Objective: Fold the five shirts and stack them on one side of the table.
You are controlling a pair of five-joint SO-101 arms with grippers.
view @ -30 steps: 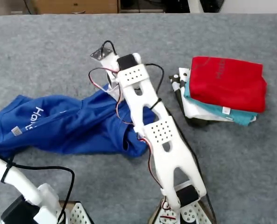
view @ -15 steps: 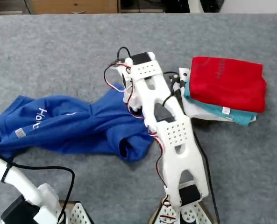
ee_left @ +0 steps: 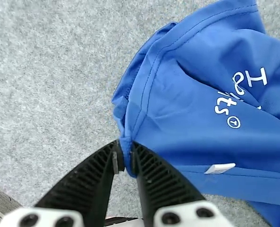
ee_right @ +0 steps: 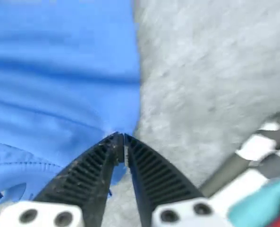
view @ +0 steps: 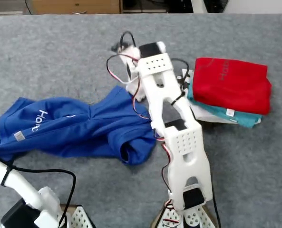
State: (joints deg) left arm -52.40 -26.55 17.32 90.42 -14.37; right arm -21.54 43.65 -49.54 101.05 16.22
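Note:
A blue shirt (view: 69, 128) lies crumpled and stretched across the left and middle of the grey table. My left gripper (ee_left: 125, 153) is shut on a bunched corner of the blue shirt (ee_left: 201, 94) at its far left end. My right gripper (ee_right: 121, 137) is shut and empty just above the edge of the blue shirt (ee_right: 59, 71), at its upper right corner beside the stack. The right arm (view: 179, 137) reaches from the front edge up the middle and hides that gripper from above. A folded stack sits at the right, with a red shirt (view: 231, 83) on top and a teal shirt (view: 221, 113) under it.
White and black folded shirts (view: 190, 102) lie at the bottom of the stack. The left arm's base (view: 17, 194) stands at the front left corner. Bare grey table (view: 60, 52) extends behind the blue shirt. Wooden furniture (view: 74, 5) runs along the far edge.
The right arm has swung to the right toward the stack, pulling the blue shirt's upper edge with it. The shirt has shifted and stretched rightward. The left arm has held still.

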